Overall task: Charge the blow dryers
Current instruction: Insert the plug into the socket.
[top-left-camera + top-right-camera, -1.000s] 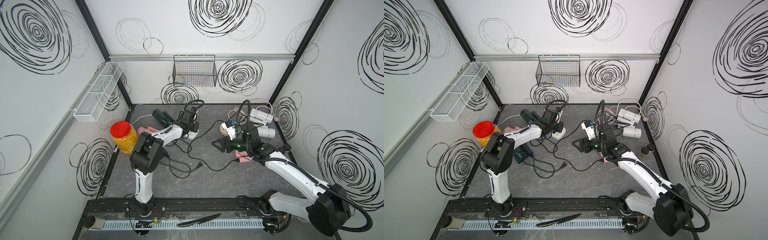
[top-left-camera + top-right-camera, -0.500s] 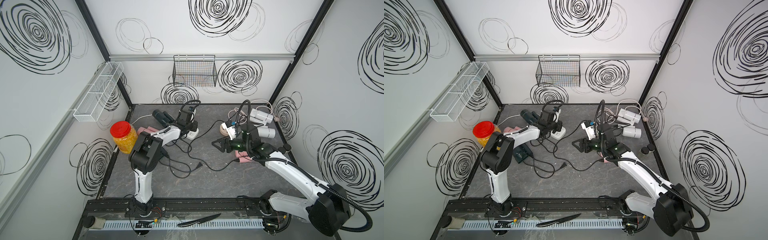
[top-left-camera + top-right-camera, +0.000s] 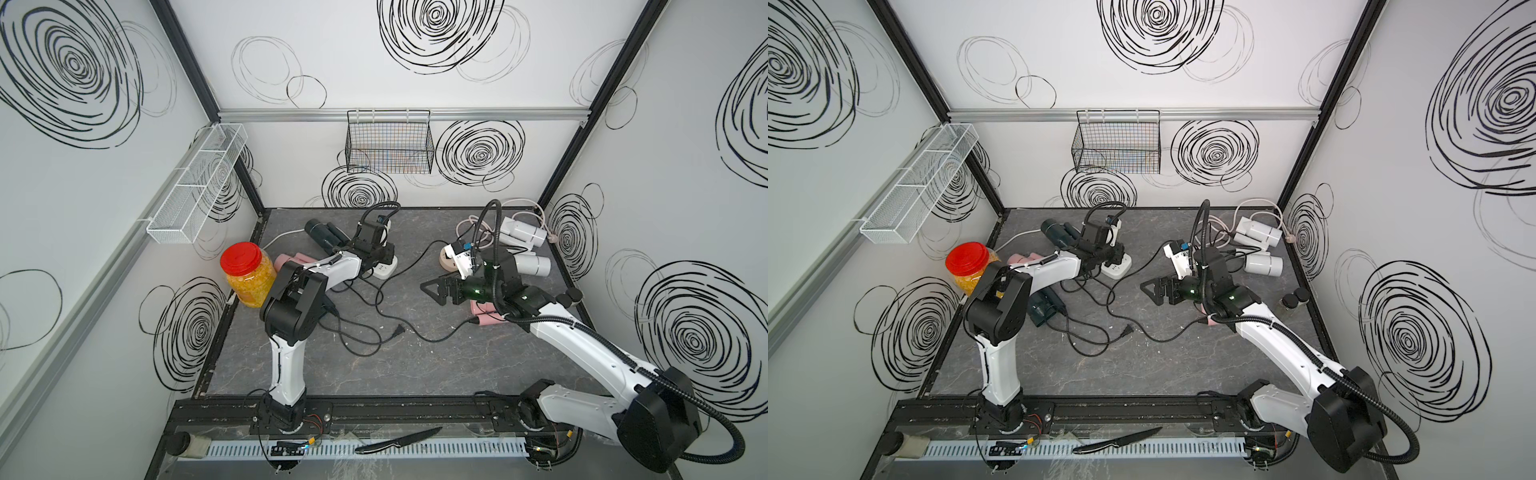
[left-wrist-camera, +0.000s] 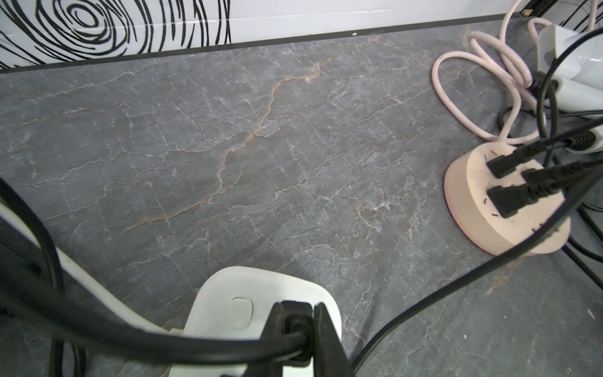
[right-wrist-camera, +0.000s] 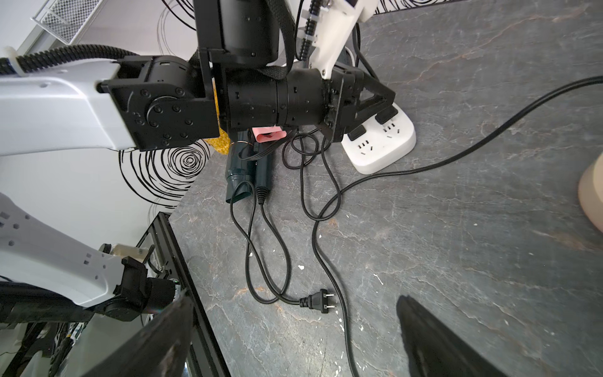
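My left gripper (image 4: pixel 295 326) is shut on a black plug (image 4: pixel 293 318) at the white power strip (image 4: pixel 235 293), also seen in both top views (image 3: pixel 384 270) (image 3: pixel 1119 268). My right gripper (image 5: pixel 293 303) hangs open over mid-table (image 3: pixel 432 286), holding nothing. Below it a loose black plug (image 5: pixel 318 302) lies on the table (image 3: pixel 399 331). Dark teal blow dryers lie at the back (image 3: pixel 322 237) and under my left arm (image 3: pixel 1042 309). Pink ones (image 3: pixel 484 318) lie by the jar (image 3: pixel 291 262) and under my right arm. Two white ones (image 3: pixel 521 232) (image 3: pixel 534 266) sit back right.
A round beige socket hub (image 4: pixel 483 209) holds three black plugs. A red-lidded jar (image 3: pixel 247 274) stands at the left edge, two small jars (image 3: pixel 1293 299) at the right. Black cords loop across the middle. A knife (image 3: pixel 399 440) lies on the front rail. A wire basket (image 3: pixel 388 141) hangs behind.
My right gripper's jaws have spread wider apart. My left gripper has shifted slightly at the power strip and stays shut on the plug.
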Robot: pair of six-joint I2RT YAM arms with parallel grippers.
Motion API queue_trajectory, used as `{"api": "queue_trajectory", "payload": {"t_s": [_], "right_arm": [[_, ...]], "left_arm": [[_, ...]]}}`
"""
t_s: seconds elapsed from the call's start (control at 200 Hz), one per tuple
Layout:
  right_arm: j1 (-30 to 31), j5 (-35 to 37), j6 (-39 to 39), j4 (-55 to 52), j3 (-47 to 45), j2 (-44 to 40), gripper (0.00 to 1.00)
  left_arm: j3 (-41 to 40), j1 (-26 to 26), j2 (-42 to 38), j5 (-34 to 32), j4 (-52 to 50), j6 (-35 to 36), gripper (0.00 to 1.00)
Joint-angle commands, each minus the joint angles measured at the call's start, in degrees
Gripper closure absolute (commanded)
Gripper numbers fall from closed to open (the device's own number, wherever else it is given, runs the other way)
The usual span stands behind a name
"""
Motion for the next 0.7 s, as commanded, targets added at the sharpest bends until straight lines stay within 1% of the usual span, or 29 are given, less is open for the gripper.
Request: {"api": "queue_trajectory", "payload": {"t_s": [0.0,0.35,0.585,0.696], "right_arm": [[-0.3,1.0,0.4,0.8,-0.5,-1.6,0.00],[-0.8,1.2,0.3,0.4,-0.8,-1.9,0.00],[-0.9,1.1,0.7,0.7,-1.4,-2.2,0.00],[-0.9,1.2,0.7,0.5,-1.6,-2.6,0.00]], "left_arm": [[-0.4,0.3,1.1,0.3,2.2,-0.5,0.94],[-0.6,0.4,1.4,0.4,2.4,-0.4,0.95],[-3.2,1.3,1.4,3.5,5.0,0.0,0.94],[-3.3,1.5,1.7,2.4,3.8,1.2,0.94]]}}
